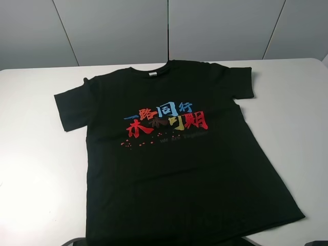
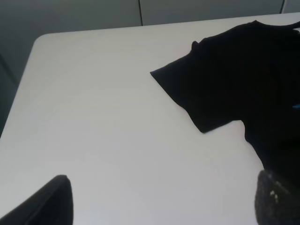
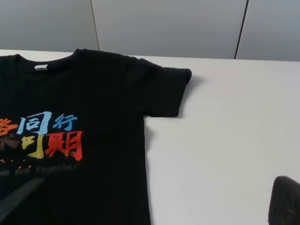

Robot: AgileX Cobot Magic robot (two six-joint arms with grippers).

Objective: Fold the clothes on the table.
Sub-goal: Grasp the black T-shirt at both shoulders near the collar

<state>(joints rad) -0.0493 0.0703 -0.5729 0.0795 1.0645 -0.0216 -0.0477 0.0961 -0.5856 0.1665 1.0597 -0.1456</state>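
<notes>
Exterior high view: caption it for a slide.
Black printed T-shirt spread flat, front up, on the white table, unfolded.

The black T-shirt is laid flat, print upward, on the white table, with the collar directed toward the grey wall panels.

A plain white surface with a smooth top and rounded corners carries a single black short-sleeved T-shirt. The shirt lies flat and unfolded, printed side up, showing red, blue and yellow characters and small red dots across the chest. Its collar points toward the far edge and its hem toward the near edge, turned slightly askew. Both sleeves are spread outward, with bare white showing on either side.
</notes>
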